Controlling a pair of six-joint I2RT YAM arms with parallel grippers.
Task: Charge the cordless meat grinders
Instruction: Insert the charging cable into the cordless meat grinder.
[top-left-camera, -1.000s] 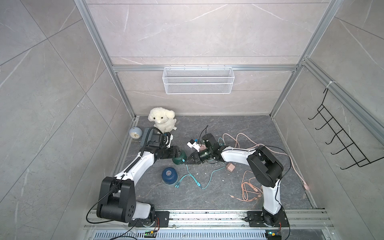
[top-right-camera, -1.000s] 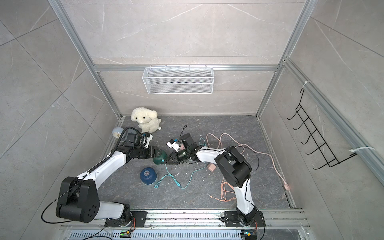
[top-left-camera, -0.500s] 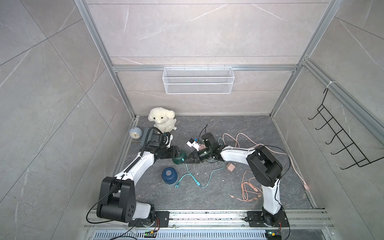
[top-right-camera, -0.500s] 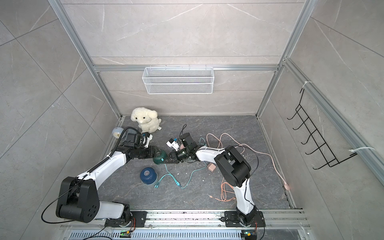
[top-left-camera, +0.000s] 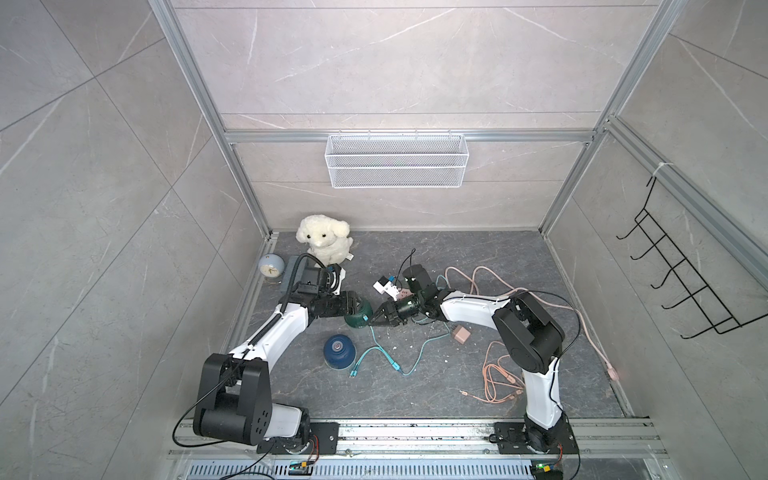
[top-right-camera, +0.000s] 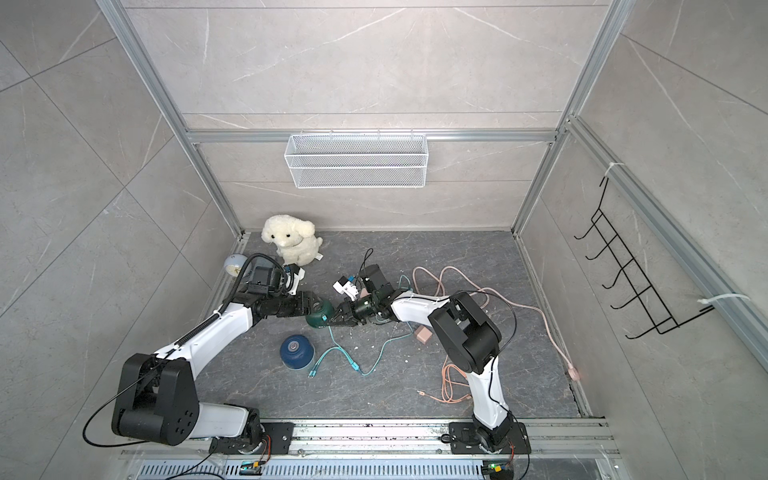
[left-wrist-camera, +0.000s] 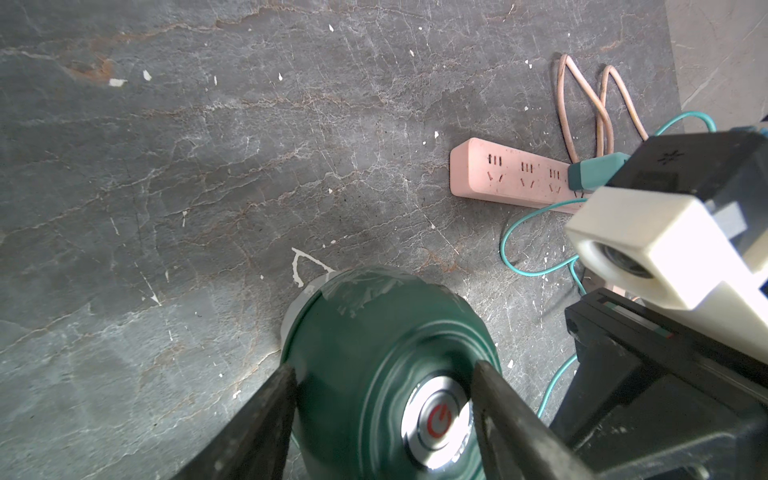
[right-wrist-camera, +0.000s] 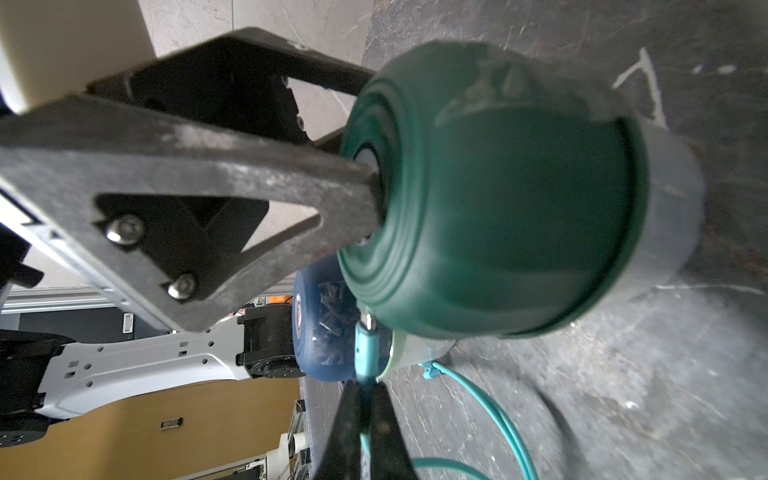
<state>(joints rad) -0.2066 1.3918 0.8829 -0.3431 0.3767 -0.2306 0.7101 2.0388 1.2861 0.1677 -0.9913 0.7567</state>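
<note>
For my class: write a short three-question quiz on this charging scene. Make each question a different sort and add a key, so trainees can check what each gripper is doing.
1. True or false: the blue grinder stands free, touched by neither gripper.
2. What does the right gripper pinch? A) the pink cable B) the teal cable C) the plush toy
3. Fill in: the left gripper is open around the ___ grinder.
Key: 1 true; 2 B; 3 green, meaning the green grinder.
</note>
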